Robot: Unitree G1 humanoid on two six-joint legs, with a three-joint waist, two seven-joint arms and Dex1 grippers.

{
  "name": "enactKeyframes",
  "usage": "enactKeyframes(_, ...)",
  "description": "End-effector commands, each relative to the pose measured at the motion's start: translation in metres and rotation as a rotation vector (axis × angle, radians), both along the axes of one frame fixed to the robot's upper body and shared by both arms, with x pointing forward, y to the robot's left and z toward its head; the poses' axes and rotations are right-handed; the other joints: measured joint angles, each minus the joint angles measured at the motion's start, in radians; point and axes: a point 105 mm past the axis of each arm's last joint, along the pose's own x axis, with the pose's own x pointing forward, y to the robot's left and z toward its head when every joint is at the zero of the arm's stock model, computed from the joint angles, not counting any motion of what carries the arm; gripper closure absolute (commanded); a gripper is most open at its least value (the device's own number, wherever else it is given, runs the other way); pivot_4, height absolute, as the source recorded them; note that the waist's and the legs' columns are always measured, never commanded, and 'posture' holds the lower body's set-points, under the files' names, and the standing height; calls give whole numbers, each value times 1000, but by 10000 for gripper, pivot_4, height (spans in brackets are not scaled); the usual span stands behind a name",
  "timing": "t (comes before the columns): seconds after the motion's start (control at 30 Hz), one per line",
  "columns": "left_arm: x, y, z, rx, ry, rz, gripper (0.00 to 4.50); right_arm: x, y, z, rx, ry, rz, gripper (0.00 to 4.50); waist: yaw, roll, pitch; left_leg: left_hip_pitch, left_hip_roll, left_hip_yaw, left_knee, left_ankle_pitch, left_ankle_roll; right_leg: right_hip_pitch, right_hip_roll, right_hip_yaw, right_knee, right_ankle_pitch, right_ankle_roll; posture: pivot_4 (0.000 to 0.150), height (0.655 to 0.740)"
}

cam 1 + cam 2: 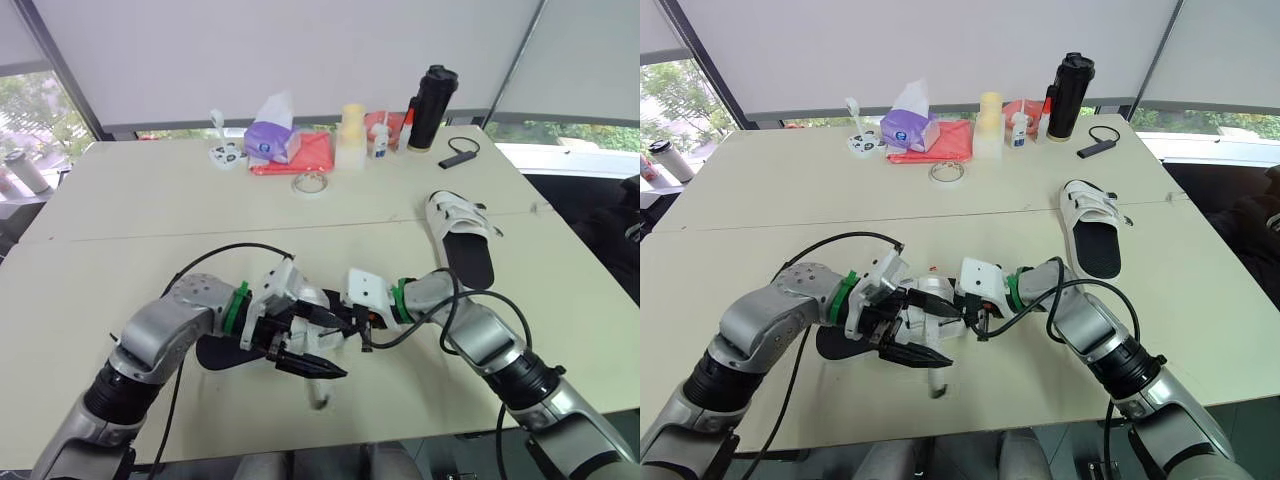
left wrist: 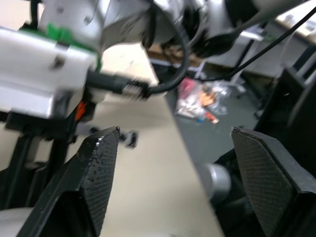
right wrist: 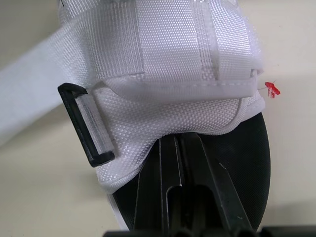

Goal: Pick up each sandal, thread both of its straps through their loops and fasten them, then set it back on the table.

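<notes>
**Sandal (image 3: 173, 64) pinched at its upper, loop apparently empty**

The right gripper (image 3: 180, 145) has its fingers clenched together. Their tips are tucked under the hem of the white mesh upper, so it appears to be grasping the sandal there. The black sole lies behind the fingers, low over the front of the table (image 1: 150, 200). The black loop (image 3: 86, 126) stands just beside those fingers, and the loose strap (image 3: 29, 113) runs away beyond it. The left gripper (image 2: 175, 132) is released, its pads (image 2: 98, 168) spread wide with nothing between them, close in front of the right wrist.

The step in hand looks like threading. To do it well, the right fingers should hold the upper steady with the loop turned toward the left fingertips. The left should take the strap near its free end and feed it flat through the loop, without twisting.

The strap's end is cut off and the right fingertips are hidden under the fabric. I cannot tell whether the other strap is done. The second sandal (image 1: 460, 235) lies well apart from both grippers, and its fastenings are too small to judge.
</notes>
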Motion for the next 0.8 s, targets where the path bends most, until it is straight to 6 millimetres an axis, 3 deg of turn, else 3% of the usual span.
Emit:
enactKeyframes(0.03,-1,10,33,-73,-12,26,7110,-2,-15,-24,-80,61,-51,45000,-1,0,0,0,0,0,0,0,0,0,0,0,0,0,0,1500,7400)
enactKeyframes(0.23,21,53,58,-67,-41,248,7110,-4,-15,-23,-78,58,-36,45000,-1,0,0,0,0,0,0,0,0,-1,0,0,1,0,0,1500,7400)
enactKeyframes(0.33,19,69,43,44,-68,320,7110,-5,-15,-22,-76,58,-32,45000,-2,1,0,0,0,0,0,0,0,0,0,0,-1,0,1,1500,7400)
enactKeyframes(0.47,9,86,20,97,33,399,7110,-4,-13,-21,-74,56,-27,45000,-2,1,0,0,0,1,-1,0,0,0,-1,0,-2,0,0,1500,7400)
enactKeyframes(0.63,2,93,7,99,106,446,7110,-3,-12,-21,-75,54,-24,45000,0,1,0,0,1,0,-1,0,-1,-1,-1,0,-3,0,0,1500,7400)
enactKeyframes(0.8,12,108,-34,150,163,614,7110,-3,-12,-21,-77,51,-19,45000,-2,2,0,0,1,1,-3,0,0,-1,-3,1,-5,0,-1,1500,7400)
